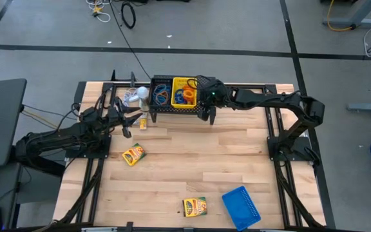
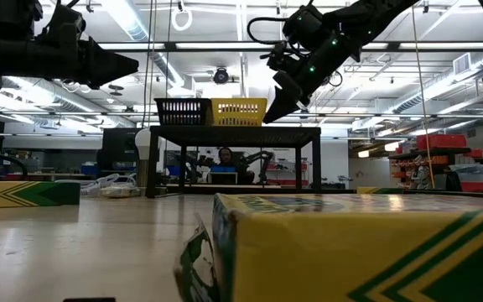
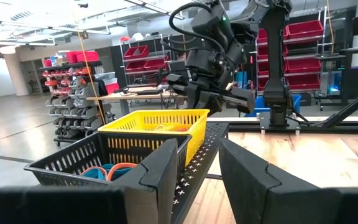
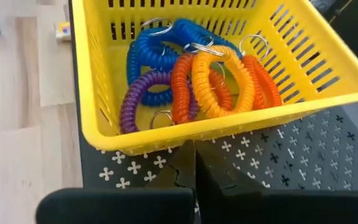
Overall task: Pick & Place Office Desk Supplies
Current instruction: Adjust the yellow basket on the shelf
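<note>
A yellow mesh tray (image 1: 185, 92) and a black mesh tray (image 1: 161, 92) sit side by side on the large black stand. The yellow tray (image 4: 229, 118) holds several coiled loops (image 4: 197, 78) in blue, orange, purple and yellow. The black tray (image 3: 73, 163) holds loops too. My right gripper (image 4: 194, 177) is shut, its tips next to the yellow tray's outer wall, over the stand's top. My left gripper (image 3: 197, 168) is open in the air, left of the stand and facing it. A blue tray (image 1: 241, 207) and crayon boxes (image 1: 133, 154) (image 1: 195, 207) lie on the table. My right gripper's shut fingertips (image 4: 185, 171) stand right at the outer wall of the yellow tray (image 4: 166, 138), slanting down from the table's right. Whether they touch the wall, I cannot tell. The tray rests flat on the stand.
The black stand (image 1: 176, 111) is at the table's far middle. A white round object (image 1: 134, 96) with a cord lies to its left, and a small box (image 1: 143, 122) lies near the stand's left leg. The wooden top between the boxes is bare.
</note>
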